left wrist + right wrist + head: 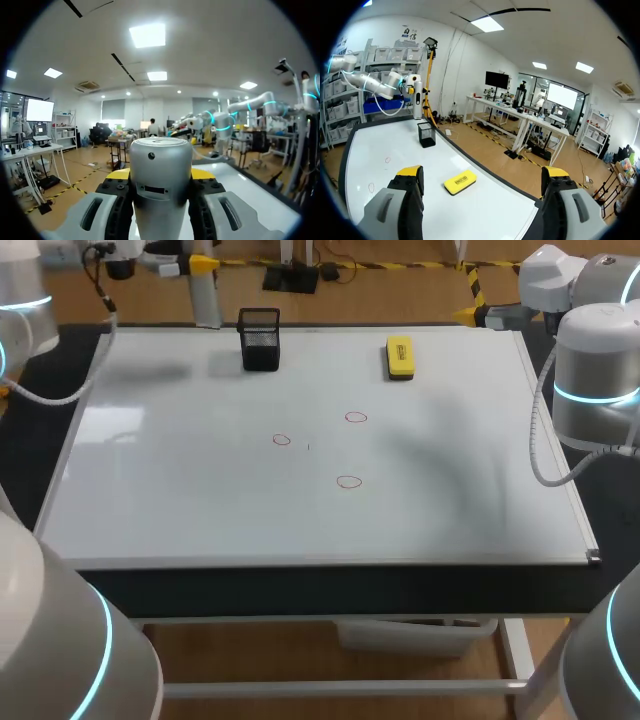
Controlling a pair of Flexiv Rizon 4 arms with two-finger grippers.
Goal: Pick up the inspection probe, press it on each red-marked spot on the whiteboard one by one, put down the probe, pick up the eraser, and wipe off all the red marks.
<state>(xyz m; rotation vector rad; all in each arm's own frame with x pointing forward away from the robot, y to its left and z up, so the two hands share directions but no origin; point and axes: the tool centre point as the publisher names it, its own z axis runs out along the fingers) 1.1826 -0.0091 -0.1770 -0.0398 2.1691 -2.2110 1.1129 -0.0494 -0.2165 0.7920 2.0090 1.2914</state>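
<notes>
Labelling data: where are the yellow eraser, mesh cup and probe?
Yellow block eraser [399, 354]: head view, top face.
Black mesh cup [260, 350]: head view, front wall.
Silver cylindrical probe [161, 170]: left wrist view, barrel.

Beside the whiteboard [200, 500], the left arm [22, 310] and right arm [595, 370] are rounded pale-grey shells with glowing cyan rings; a ribbed white cable [538, 440] loops off the right arm.

Three red marks [348, 481] sit mid-whiteboard [200, 510]. A black mesh holder [260, 339] stands far left of centre and a yellow eraser [399, 356] lies far right. The grey inspection probe [206, 302] is upright left of the holder.
</notes>
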